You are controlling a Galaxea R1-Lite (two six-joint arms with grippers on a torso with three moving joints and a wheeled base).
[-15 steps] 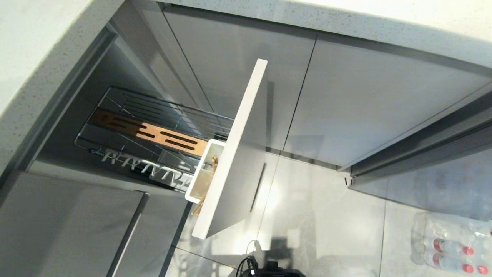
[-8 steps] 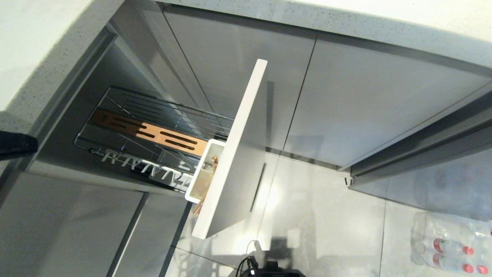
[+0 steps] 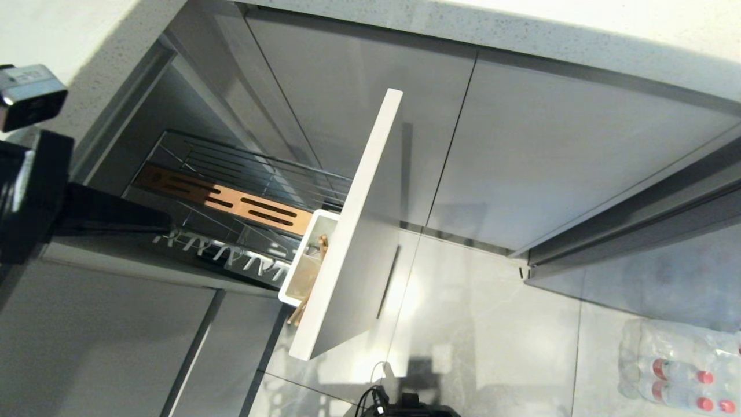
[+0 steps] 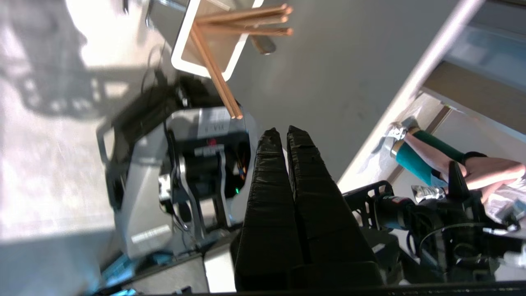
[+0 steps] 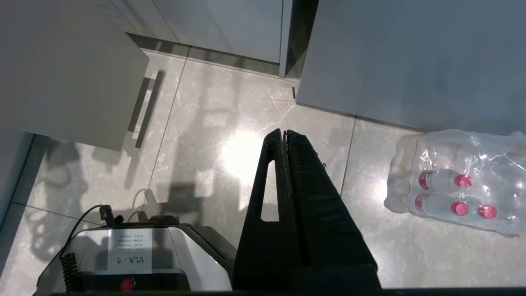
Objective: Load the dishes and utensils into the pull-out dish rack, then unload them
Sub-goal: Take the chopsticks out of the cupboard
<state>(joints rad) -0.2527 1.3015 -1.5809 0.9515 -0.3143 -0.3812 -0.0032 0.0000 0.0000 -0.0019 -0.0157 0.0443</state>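
The pull-out dish rack (image 3: 255, 174) stands drawn out of the cabinet, with its wooden strip (image 3: 231, 200), white pronged tray (image 3: 231, 255) and pale front panel (image 3: 359, 231). Wooden chopsticks (image 3: 321, 243) lean in the white utensil cup (image 3: 289, 281). In the left wrist view the chopsticks (image 4: 215, 70) stick out of the cup (image 4: 185, 61), beside a grey metal spoon end (image 4: 263, 44). My left gripper (image 3: 167, 223) reaches in from the left, shut and empty, its tip at the tray's far-left end. My right gripper (image 5: 284, 132) hangs shut over the floor. The dishes are out of view.
Grey cabinet fronts (image 3: 521, 145) run under a pale counter (image 3: 521, 35). A shrink-wrapped pack of water bottles (image 5: 456, 181) lies on the tiled floor at the right. My own base (image 5: 123, 255) is below. A person's legs (image 4: 435, 150) show in the left wrist view.
My left arm has come into the head view from the left edge and stretched toward the rack's pronged tray. The rack, chopsticks and right arm have not moved.
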